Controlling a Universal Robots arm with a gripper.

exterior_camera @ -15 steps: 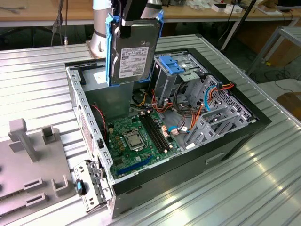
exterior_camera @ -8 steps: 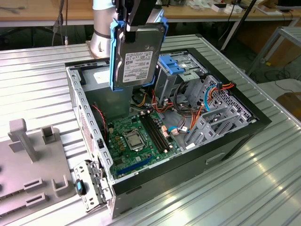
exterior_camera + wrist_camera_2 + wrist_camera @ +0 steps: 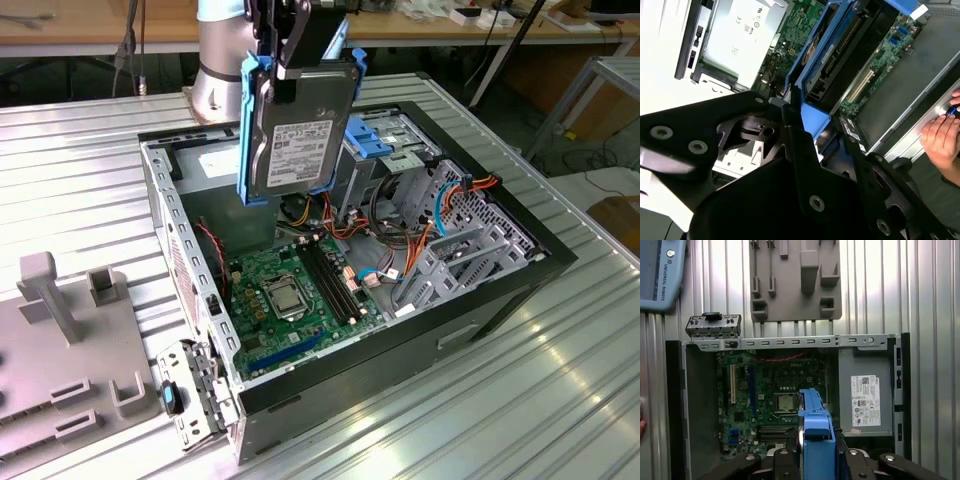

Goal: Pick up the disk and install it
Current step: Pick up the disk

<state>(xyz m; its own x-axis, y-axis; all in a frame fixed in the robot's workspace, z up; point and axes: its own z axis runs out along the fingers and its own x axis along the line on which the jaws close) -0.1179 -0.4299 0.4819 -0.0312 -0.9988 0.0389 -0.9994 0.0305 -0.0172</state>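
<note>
Gripper (image 3: pixel 287 72) grasping one disk (image 3: pixel 298 140) upright, above one open computer case (image 3: pixel 350 385), one green motherboard (image 3: pixel 252 274) inside.

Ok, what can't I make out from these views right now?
Exterior view: the claw, shut on the disk, is cut off by the top edge; the disk hides the part of the case behind it.
First wrist view: the disk is edge-on, so its broad faces are out of sight.
Second wrist view: a hand is cut by the right edge, and what it touches cannot be told.
</note>
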